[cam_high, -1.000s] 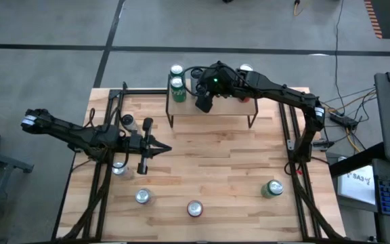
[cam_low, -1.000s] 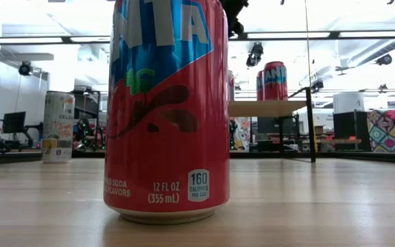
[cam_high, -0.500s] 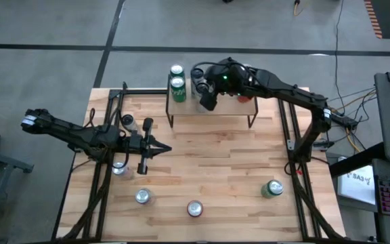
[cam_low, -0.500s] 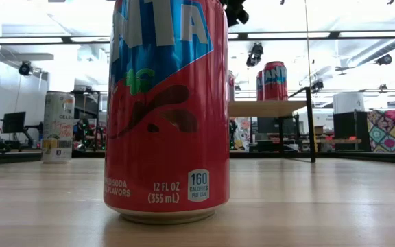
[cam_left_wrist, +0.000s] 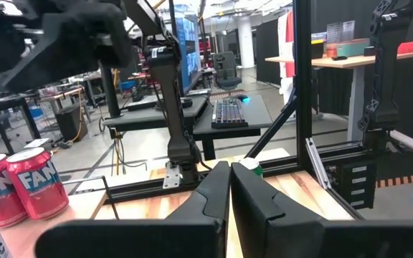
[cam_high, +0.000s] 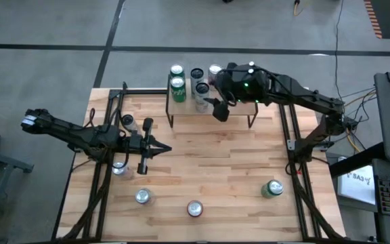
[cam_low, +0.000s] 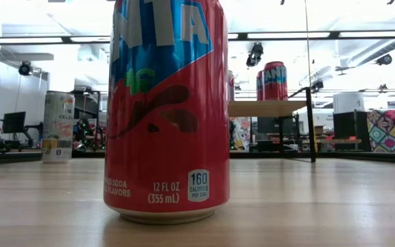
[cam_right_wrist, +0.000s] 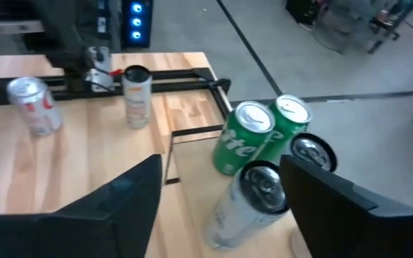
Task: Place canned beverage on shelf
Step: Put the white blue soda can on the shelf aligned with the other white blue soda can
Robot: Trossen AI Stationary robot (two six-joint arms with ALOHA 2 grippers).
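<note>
The shelf stands at the table's far middle. Two green cans and three pale cans stand upright on its top board, with red cans at its other end. My right gripper hovers open above the shelf's front edge, just right of the pale cans, with nothing between its fingers. My left gripper hangs shut and level over the table's left half, holding nothing.
Loose cans stand on the table: a big red one at the near edge, a green one near right, a silver-topped one near left, and a white one by the left arm. Black frame rails run along both sides.
My right gripper has risen and drawn back from the cans on the shelf toward the table's right edge, tipping as it went. The three pale cans that it covered now stand in plain sight on the shelf.
</note>
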